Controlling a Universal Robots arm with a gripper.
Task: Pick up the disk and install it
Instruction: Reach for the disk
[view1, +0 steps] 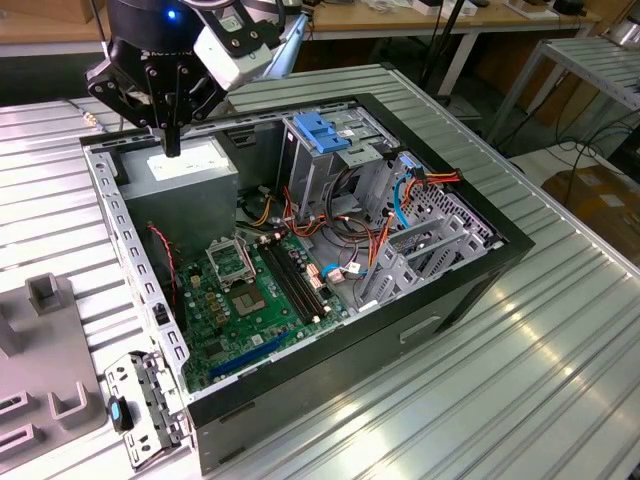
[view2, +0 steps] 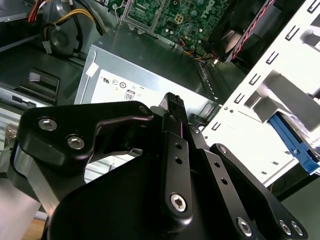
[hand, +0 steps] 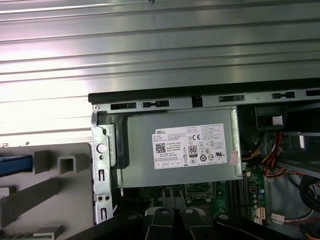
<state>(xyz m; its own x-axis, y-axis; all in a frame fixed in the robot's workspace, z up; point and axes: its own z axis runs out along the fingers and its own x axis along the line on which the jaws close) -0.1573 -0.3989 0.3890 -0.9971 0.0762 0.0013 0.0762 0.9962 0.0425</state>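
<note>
Black metal gripper with its linkage arms and screw heads sits hard against the lens in the second wrist view; its two fingers are pressed together tip to tip, with nothing clamped between them; in the exterior view the joined tips point straight down.

Farthest out from the gripper toward the exterior view's left lies a grey plastic fixture with upright blocks; in the first wrist view the disk rests on that fixture, well apart from the gripper and outside the case; only its blue plastic side rail shows, so the silver body cannot be made out.

Nearer the gripper on the same side, a small silver perforated bracket with a blue clip leans at the case corner; the pale perforated case rail runs from there back toward the gripper.

Directly beneath the fingertips is the large grey metal box with a white sticker; whether the tips touch it cannot be told.

Beyond the box, away from the gripper, lies the green circuit board; toward the exterior view's right stands the tall metal cage with a light-blue plastic latch, near the gripper but apart from it; red, orange and blue cables trail further right; the open black computer case lies on a ribbed silver metal table.
</note>
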